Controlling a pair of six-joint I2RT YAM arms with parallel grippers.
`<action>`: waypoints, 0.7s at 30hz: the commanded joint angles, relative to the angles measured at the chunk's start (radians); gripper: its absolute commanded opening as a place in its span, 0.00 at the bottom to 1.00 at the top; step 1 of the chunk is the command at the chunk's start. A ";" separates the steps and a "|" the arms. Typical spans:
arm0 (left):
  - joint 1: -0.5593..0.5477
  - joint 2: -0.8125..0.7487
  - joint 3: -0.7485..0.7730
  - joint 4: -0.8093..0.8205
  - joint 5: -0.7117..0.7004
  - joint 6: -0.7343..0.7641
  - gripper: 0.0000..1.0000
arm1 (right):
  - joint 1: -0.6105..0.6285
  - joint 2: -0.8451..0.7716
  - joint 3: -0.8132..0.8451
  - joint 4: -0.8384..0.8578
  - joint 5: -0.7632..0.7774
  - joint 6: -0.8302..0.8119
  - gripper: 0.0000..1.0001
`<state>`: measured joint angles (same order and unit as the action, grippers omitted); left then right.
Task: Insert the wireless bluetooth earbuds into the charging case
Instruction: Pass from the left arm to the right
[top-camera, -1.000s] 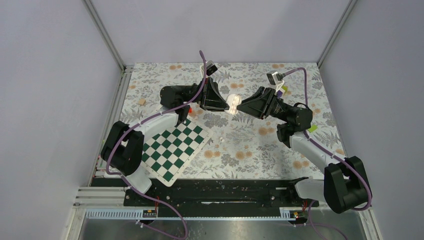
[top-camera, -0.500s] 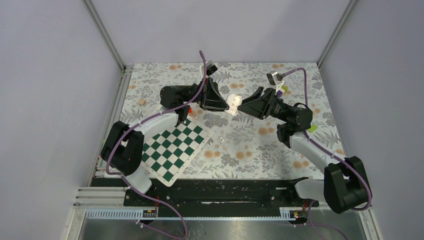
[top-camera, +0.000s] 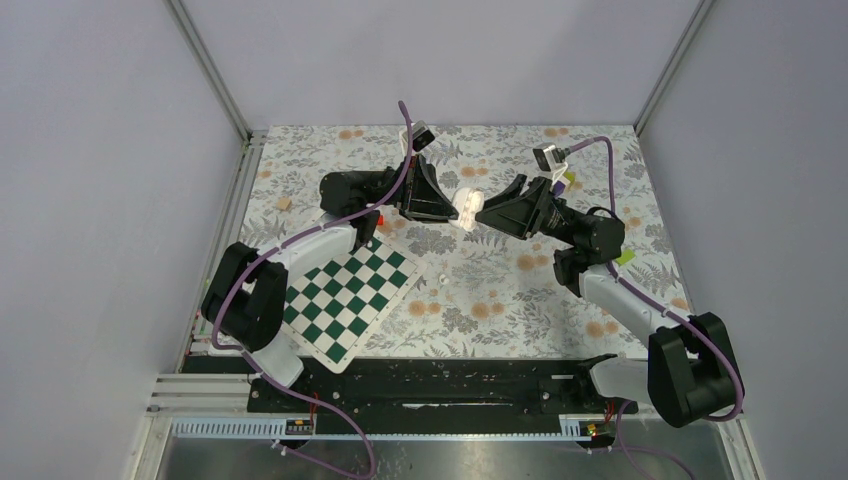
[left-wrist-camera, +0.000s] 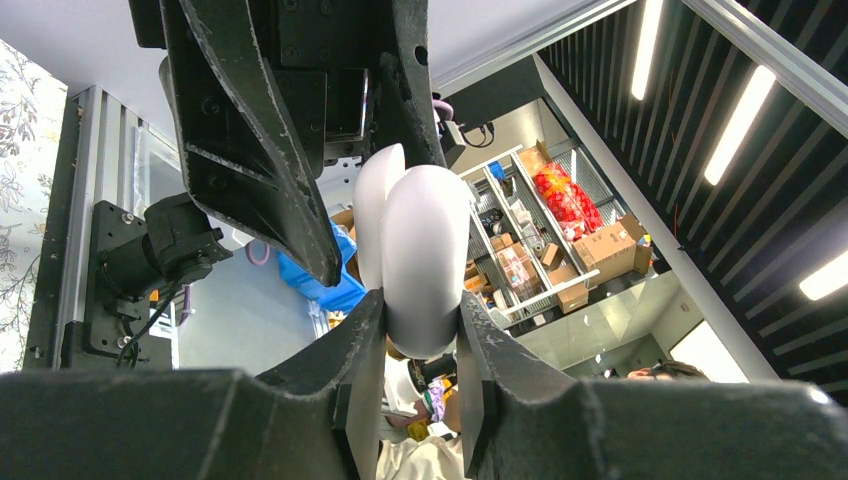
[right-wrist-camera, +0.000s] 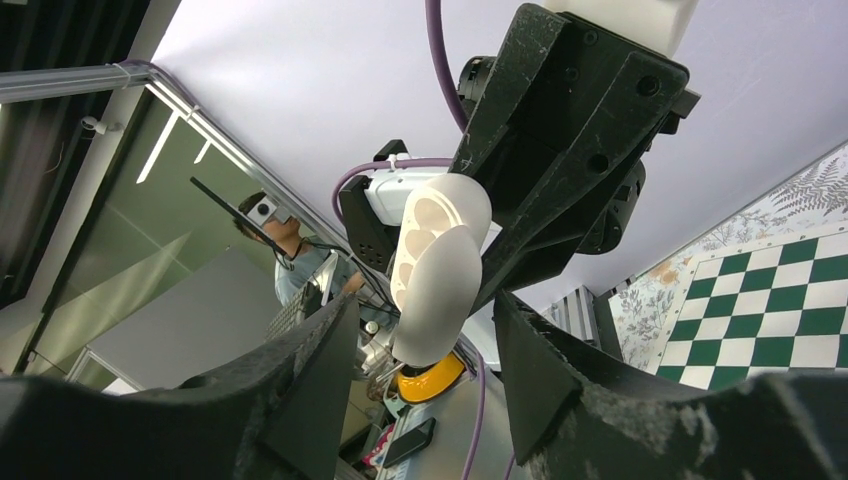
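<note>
Left gripper (left-wrist-camera: 418, 325): I see it closed down narrow on the charging case (left-wrist-camera: 425, 240), one finger pressed against each side of the rounded white shell.
Right gripper (right-wrist-camera: 425, 315): its jaws stand apart. The case sits between its two fingers with a clear gap on each side, so I see no contact and nothing held.
Charging case: it is off the table (top-camera: 500, 290), up in the air between the two grippers, which face each other tip to tip over the rear middle of the flowered cloth.
Case lid: it is hinged open. From the right wrist I see two white halves, the farther one showing round recesses. I cannot tell whether anything sits in them.
Chessboard (top-camera: 345, 295): it lies flat on the near left of the cloth, under the left arm and well apart from the case.
Small white speck (top-camera: 441, 275): it rests on the cloth just beside the chessboard's right corner. It is too small for me to tell what it is.
</note>
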<state>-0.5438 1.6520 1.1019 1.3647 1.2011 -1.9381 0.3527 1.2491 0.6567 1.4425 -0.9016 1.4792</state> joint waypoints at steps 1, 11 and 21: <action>-0.001 -0.045 -0.004 0.085 -0.002 0.017 0.00 | 0.008 -0.035 0.005 0.061 0.001 -0.008 0.58; 0.000 -0.048 -0.010 0.084 -0.002 0.018 0.00 | 0.009 -0.043 0.006 0.060 -0.002 -0.013 0.56; -0.001 -0.052 -0.009 0.085 -0.005 0.019 0.00 | 0.008 0.000 0.019 0.060 0.002 0.003 0.52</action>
<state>-0.5438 1.6501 1.0904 1.3651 1.2011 -1.9381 0.3527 1.2377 0.6563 1.4441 -0.9020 1.4796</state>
